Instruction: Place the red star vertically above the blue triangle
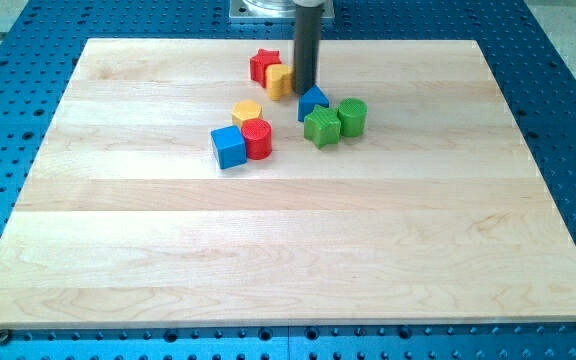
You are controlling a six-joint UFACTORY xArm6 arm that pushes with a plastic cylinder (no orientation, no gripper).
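Red star (263, 64) touches yellow block (280, 80); our bare tip (304, 90), gripping nothing, beside it—pushing risks dragging both, or bumping blue triangle (313, 102).

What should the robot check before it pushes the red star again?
1. Red star in plain sight: ok.
2. Blue triangle in plain sight: ok.
3. My tip close to the star: ok, at the view's right of it, just above the triangle.
4. Star straight above the triangle: not ok, it lies up and to the view's left.
5. Push path clear: not ok, a yellow block sits against the star.
6. Tip touching the yellow block: cannot tell.
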